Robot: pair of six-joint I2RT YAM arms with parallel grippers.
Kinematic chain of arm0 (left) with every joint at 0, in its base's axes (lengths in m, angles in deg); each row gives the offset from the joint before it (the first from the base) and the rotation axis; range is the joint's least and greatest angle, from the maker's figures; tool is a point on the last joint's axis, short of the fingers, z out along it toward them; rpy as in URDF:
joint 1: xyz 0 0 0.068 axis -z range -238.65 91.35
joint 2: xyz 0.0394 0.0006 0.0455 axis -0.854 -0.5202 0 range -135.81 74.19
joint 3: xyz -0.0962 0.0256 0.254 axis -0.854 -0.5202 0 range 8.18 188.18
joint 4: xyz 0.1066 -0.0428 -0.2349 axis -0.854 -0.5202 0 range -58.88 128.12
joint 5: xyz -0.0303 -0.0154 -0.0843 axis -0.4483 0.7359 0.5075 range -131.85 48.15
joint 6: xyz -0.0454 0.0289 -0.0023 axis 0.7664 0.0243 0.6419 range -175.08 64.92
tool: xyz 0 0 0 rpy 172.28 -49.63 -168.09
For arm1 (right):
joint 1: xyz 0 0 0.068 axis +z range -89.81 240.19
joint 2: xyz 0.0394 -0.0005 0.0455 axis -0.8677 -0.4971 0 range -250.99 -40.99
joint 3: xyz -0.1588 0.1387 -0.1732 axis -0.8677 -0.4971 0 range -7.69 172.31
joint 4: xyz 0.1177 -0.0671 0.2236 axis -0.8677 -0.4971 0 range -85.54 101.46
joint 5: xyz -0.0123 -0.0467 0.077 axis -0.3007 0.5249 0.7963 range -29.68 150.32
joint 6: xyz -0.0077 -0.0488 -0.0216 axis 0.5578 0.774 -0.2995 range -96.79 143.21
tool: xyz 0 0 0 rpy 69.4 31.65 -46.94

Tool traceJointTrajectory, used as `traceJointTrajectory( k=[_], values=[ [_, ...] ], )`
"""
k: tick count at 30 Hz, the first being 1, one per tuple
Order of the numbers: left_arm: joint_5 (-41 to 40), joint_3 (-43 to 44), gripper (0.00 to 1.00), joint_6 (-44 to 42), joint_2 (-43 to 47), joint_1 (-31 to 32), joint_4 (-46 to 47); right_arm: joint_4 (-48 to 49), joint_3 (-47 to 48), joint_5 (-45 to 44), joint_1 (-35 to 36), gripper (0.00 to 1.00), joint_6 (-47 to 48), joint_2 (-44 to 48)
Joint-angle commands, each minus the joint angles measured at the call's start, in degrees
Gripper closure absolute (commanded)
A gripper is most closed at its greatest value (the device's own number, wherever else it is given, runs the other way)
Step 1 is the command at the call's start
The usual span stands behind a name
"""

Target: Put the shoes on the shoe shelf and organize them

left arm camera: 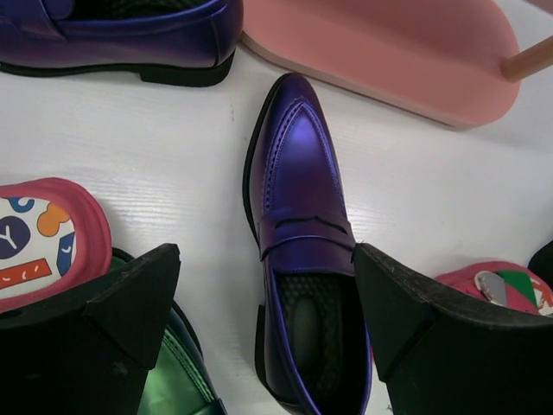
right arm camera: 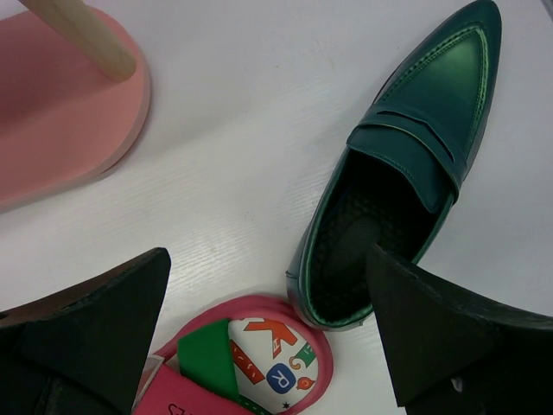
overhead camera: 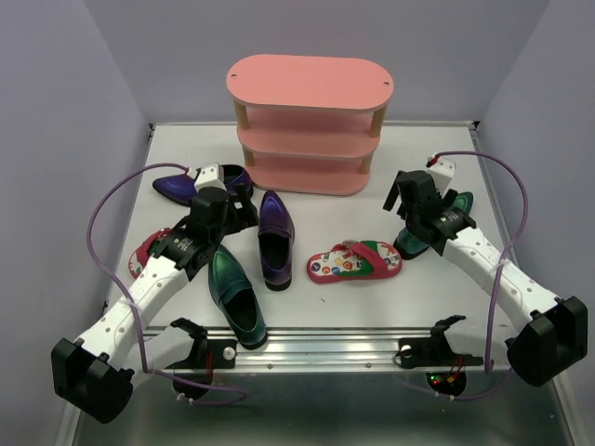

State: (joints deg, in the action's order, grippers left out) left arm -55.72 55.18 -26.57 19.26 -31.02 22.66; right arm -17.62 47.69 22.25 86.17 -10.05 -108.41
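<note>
The pink three-tier shoe shelf stands at the back, all boards bare. One purple loafer lies in the middle, and my open, empty left gripper hovers over it. The second purple loafer lies at the far left. One green loafer lies near the front edge. My right gripper is open and empty above the other green loafer, which my right arm partly hides in the top view. One red flip-flop lies at centre right; the other is half hidden under my left arm.
The shelf's bottom board lies just beyond the purple loafer's toe. A wooden post and the board's end are up-left of the right gripper. Grey walls close off the table's back and sides.
</note>
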Motion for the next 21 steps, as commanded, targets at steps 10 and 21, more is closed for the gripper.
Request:
traceJointTrajectory(
  k=[10, 21],
  values=[
    [-1.61, 1.07, 0.50, 3.03, -0.34, 2.24, -5.45, 2.80, 1.84, 1.24, 0.30, 0.00, -1.81, 0.53],
    [1.57, -1.03, 0.27, 12.17, -4.64, 7.33, -7.83, 3.24, 0.52, 0.79, 0.30, 0.00, -2.34, 2.20]
  ],
)
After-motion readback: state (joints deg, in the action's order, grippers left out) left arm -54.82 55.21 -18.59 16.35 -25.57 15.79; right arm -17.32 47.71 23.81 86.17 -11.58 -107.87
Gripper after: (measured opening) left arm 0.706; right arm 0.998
